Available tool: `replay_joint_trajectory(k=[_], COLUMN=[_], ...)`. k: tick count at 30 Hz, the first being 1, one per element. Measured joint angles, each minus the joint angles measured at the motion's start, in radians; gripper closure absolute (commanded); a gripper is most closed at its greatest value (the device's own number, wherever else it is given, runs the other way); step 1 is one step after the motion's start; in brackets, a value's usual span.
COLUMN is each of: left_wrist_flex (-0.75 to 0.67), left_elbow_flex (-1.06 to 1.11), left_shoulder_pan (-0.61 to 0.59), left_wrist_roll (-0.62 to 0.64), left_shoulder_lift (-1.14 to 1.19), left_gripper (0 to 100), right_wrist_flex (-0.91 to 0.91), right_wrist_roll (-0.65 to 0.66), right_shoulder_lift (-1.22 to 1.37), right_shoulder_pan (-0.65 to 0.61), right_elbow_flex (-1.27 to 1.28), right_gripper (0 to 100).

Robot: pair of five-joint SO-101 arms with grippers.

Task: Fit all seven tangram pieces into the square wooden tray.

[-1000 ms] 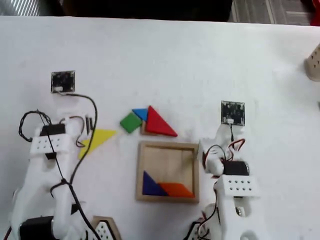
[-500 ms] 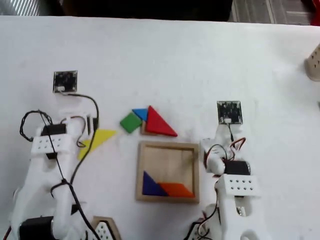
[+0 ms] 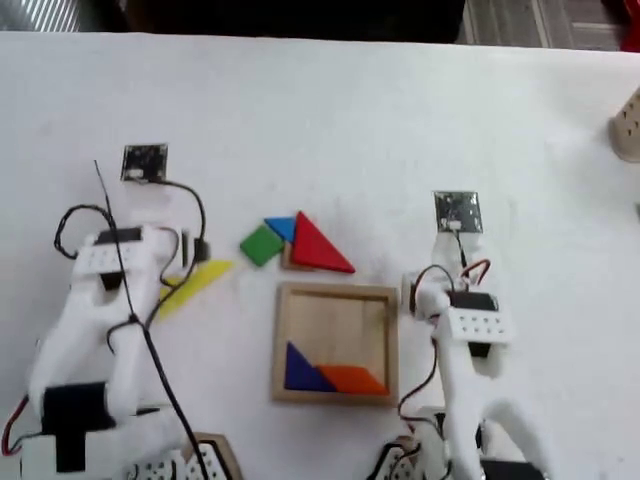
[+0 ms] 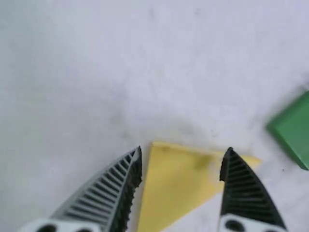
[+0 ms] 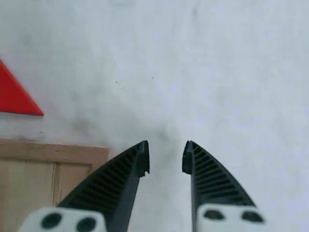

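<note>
Two pieces in square wooden tray [image 3: 336,291] | blue triangle [image 3: 300,370] | orange parallelogram [image 3: 352,378]

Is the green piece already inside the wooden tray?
No, the green piece lies on the table, beyond the far rim of the tray.

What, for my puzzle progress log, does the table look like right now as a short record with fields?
tray: wooden, square, between the two arms
in tray: blue triangle and orange piece, side by side at its near edge
outside tray: red triangle, green square, light blue piece grouped beyond it; yellow triangle by the left arm
left hand: open, straddling the yellow triangle
right hand: open, over bare table beside the tray's corner
</note>
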Motion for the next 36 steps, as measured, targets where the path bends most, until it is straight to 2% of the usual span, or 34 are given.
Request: replay_joint_trajectory(k=[6,24,28,30,33,36], left_wrist_flex=[0.083,0.106,0.106,0.106,0.066,0.029], left_elbow_flex=[-0.112,-0.121,-0.121,-0.100,-0.020,0.040], left_shoulder_pan=[0.002,0.002,0.005,0.026,0.060,0.060], left_wrist_roll=[0.000,0.000,-0.034,-0.081,-0.141,-0.141], left_shoulder_lift=[0.118,0.121,0.121,0.098,0.017,-0.052], left_gripper=[74,74,85,87,84,78], right_wrist_flex=[0.008,0.008,0.008,0.008,0.008,0.008], right_wrist_roll=[0.020,0.026,0.026,0.026,0.026,0.026], right_shoulder_lift=[0.071,0.077,0.080,0.083,0.084,0.084], right_shoulder_pan=[-0.002,-0.002,-0.002,-0.003,-0.003,-0.003], right_elbow_flex=[-0.060,-0.063,-0.064,-0.064,-0.064,-0.064], right_gripper=[87.5,87.5,87.5,87.5,87.5,87.5])
